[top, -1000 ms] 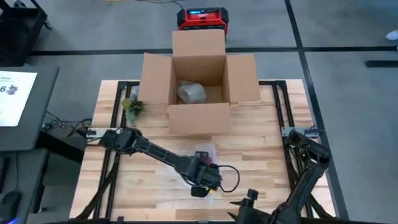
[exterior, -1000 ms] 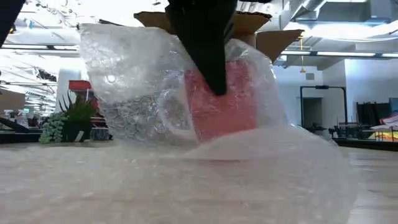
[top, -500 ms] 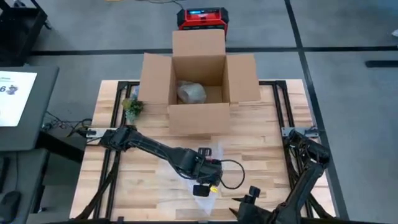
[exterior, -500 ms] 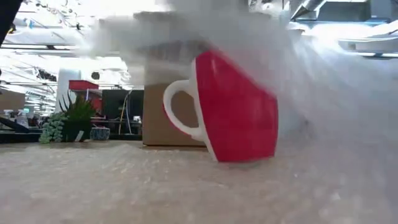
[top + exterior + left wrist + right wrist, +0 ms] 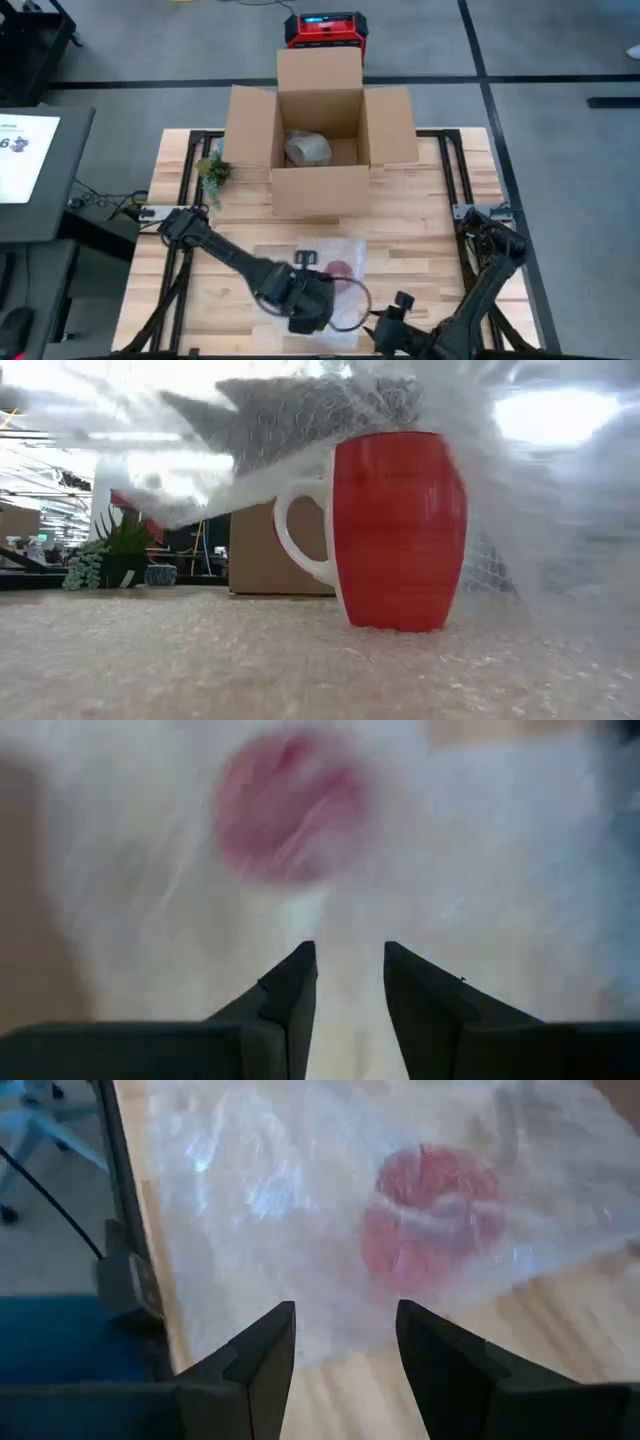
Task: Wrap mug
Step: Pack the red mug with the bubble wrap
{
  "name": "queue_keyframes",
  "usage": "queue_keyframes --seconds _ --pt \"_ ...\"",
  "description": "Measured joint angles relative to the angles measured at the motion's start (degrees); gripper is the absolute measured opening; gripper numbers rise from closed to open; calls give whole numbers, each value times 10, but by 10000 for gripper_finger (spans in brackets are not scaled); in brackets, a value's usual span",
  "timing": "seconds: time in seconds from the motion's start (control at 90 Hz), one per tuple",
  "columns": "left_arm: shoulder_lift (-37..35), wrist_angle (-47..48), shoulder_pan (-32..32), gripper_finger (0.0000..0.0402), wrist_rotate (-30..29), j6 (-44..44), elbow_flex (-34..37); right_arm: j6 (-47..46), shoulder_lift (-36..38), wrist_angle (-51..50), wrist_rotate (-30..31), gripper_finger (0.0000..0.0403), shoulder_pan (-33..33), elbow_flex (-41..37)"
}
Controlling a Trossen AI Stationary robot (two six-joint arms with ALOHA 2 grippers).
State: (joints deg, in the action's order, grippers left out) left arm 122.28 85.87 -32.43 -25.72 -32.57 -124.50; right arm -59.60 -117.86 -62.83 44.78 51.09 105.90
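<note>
— Since half a second ago the left gripper [image 5: 308,322] has dropped toward the bottom edge of the high view, and the mug [image 5: 385,528] has gone from tilted to upright.

— How does it look now?

— Red body, white handle on its left in the low view. It stands on the bubble wrap [image 5: 250,660], and a fold of the sheet hangs over its top and down its right side. From above I see it as a red patch [image 5: 340,271] under the film, lower centre of the frame, below the cardboard box [image 5: 320,140].

— And your fingers?

— On my left wrist view the two fingers [image 5: 290,995] stand apart with only wrap showing in the gap; whether they pinch the film I can't tell. The right gripper [image 5: 338,1342] is spread as well, nothing between its fingers, just beside the sheet's edge.

— Room to move?

— Both grippers sit close together at the bottom of the high view, the right one [image 5: 397,318] just right of the left. Bare table [image 5: 430,235] lies between sheet and box and out to the right. A small plant [image 5: 212,171] stands at the box's left corner, well apart from the mug.
</note>
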Motion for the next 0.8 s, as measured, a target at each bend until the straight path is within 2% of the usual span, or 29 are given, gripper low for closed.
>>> queue_keyframes --seconds 0.078,0.211,0.378,0.522,0.678,0.8 --pt "-1 46 -21 98 -39 -77 22 61 1 6 -30 163 -29 19" --pt "1 32 -57 98 -78 -153 82 140 5 13 -84 163 -91 49" --pt "0 43 -104 92 -122 -291 147 180 3 16 -192 157 -168 31" --pt "-11 42 -160 76 -177 -357 152 182 3 4 -265 130 -216 7" --pt "-16 42 -198 62 -279 -404 152 211 -5 27 -334 101 -245 -34" --pt "-30 42 -215 57 -289 -410 152 216 -16 53 -371 87 -260 -59"
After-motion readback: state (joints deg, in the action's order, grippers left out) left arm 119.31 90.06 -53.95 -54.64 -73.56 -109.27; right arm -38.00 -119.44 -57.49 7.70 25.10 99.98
